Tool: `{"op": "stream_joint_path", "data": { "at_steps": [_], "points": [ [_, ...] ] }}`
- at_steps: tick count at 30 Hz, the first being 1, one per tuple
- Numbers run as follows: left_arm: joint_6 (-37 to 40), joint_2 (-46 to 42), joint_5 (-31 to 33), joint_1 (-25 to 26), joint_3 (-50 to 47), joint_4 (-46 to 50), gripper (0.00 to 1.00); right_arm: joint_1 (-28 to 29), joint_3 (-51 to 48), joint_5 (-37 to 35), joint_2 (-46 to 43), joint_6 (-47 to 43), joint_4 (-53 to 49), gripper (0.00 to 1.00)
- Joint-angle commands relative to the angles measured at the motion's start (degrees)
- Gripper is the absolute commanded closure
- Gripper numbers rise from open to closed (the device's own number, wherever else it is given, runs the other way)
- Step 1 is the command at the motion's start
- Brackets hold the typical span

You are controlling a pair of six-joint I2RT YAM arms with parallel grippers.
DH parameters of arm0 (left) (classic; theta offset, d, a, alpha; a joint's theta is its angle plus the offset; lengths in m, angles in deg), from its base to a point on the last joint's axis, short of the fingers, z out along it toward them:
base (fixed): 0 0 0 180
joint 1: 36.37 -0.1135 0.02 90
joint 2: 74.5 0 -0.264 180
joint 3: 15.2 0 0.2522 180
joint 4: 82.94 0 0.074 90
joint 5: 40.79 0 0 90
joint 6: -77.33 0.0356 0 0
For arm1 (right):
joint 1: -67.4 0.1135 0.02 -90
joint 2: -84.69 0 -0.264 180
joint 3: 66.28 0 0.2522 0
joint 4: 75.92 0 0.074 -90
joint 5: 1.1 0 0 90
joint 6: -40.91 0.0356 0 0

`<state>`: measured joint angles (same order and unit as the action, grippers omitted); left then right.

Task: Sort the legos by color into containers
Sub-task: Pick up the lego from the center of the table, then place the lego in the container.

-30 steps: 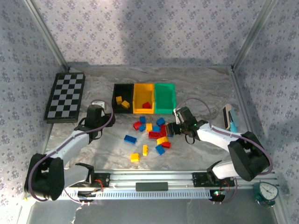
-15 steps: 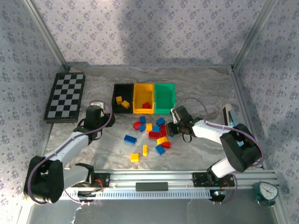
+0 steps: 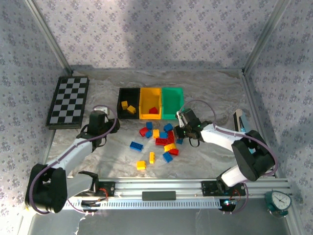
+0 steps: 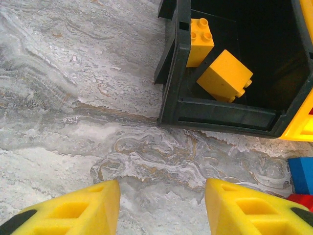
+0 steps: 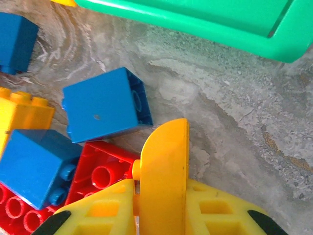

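Red, yellow and blue legos (image 3: 161,139) lie scattered in front of three containers: a black bin (image 3: 120,104) with two yellow bricks (image 4: 225,76), a yellow bin (image 3: 150,93) with a red brick, and a green bin (image 3: 172,104). My right gripper (image 3: 180,128) sits at the pile's right edge, below the green bin (image 5: 205,19). In the right wrist view the right gripper (image 5: 161,191) is shut on a rounded yellow lego (image 5: 164,161), beside a blue brick (image 5: 105,103) and a red one (image 5: 102,174). My left gripper (image 4: 162,196) stands open over bare table, left of the black bin (image 4: 220,115).
A black-and-white checkerboard (image 3: 68,102) lies at the far left. A blue-and-grey object (image 3: 240,122) lies by the right wall. Metal frame posts mark the back corners, and a rail (image 3: 161,188) runs along the near edge.
My right gripper has slid a little left into the pile's edge and shut on the rounded yellow lego. The left arm has not moved.
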<state>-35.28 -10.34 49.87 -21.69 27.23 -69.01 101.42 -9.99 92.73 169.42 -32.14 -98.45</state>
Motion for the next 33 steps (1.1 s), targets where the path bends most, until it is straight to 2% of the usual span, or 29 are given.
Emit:
{"op": "stream_joint_path", "data": {
  "at_steps": [1,5,8,12,17,26,27,30,33],
  "points": [
    [-0.77,-0.84,-0.02,-0.39,0.08,-0.05,0.51,1.50,4.30,-0.73,-3.09,-0.24,-3.73,0.79],
    [-1.26,0.00,0.56,-0.51,0.15,-0.08,0.51,4.09,9.82,-0.91,-3.13,-0.34,-5.13,0.79],
    [-1.38,1.03,0.17,-0.53,0.43,-0.03,0.51,6.47,15.37,-0.31,0.21,-0.60,-4.91,0.79],
    [-1.79,1.80,-0.24,-0.70,0.69,-0.21,0.51,9.61,24.45,0.16,8.10,-1.53,-4.98,0.79],
    [-1.78,2.10,-0.34,-1.02,0.68,-0.34,0.51,11.91,40.42,1.40,20.43,-1.92,-6.52,0.79],
    [-1.38,2.50,-1.50,-1.36,0.86,-0.78,0.51,12.32,70.08,-0.16,41.14,-2.35,-16.27,0.78],
    [-1.38,2.64,-1.74,-1.40,0.95,-0.78,0.46,12.21,73.03,-0.71,43.18,-2.36,-17.50,0.77],
    [-1.30,3.15,-2.81,-1.41,1.21,-1.02,0.45,12.01,81.90,-2.77,48.60,-1.84,-22.27,0.75],
    [-1.30,3.38,-3.22,-1.49,1.22,-1.39,0.41,12.11,86.59,-3.80,51.34,-1.77,-23.67,0.70]
  ]
}}
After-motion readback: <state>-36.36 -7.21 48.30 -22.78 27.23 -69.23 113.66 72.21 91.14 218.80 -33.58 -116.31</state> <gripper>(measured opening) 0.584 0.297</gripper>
